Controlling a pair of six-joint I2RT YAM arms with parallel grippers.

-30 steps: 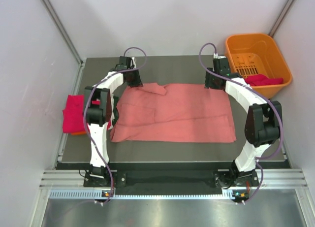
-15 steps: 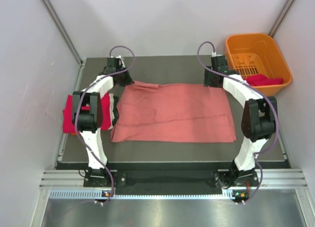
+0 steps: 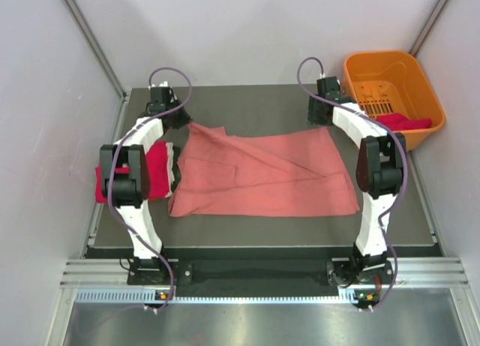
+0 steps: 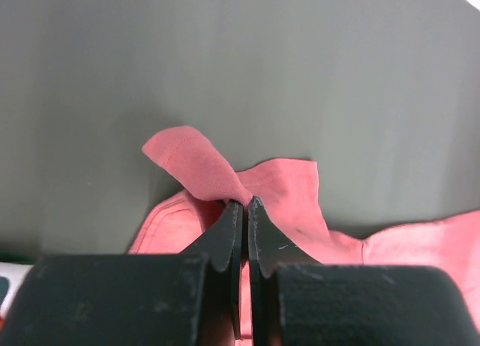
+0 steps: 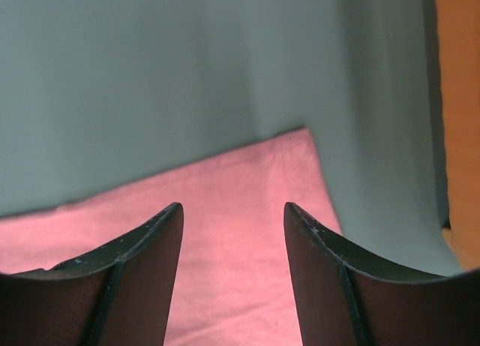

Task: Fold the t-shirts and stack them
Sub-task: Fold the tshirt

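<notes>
A large salmon-pink t-shirt [image 3: 262,173] lies spread on the dark table. My left gripper [image 3: 182,121] is shut on its far left corner; in the left wrist view the fingertips [image 4: 244,205] pinch a fold of the pink cloth [image 4: 289,188]. My right gripper [image 3: 319,119] is open and empty over the shirt's far right corner. In the right wrist view its fingers [image 5: 232,211] straddle the pink cloth [image 5: 232,185]. A folded magenta-red t-shirt [image 3: 112,173] lies at the table's left edge, partly behind the left arm.
An orange plastic basket [image 3: 390,72] stands at the far right, with a magenta-red cloth [image 3: 405,123] lying inside near the front. The basket's wall shows at the right of the right wrist view [image 5: 459,98]. Grey walls close in on both sides.
My left gripper has moved left and farther back, pulling the shirt's far left corner outward, so diagonal creases now run across the cloth. The right gripper has shifted slightly back.
</notes>
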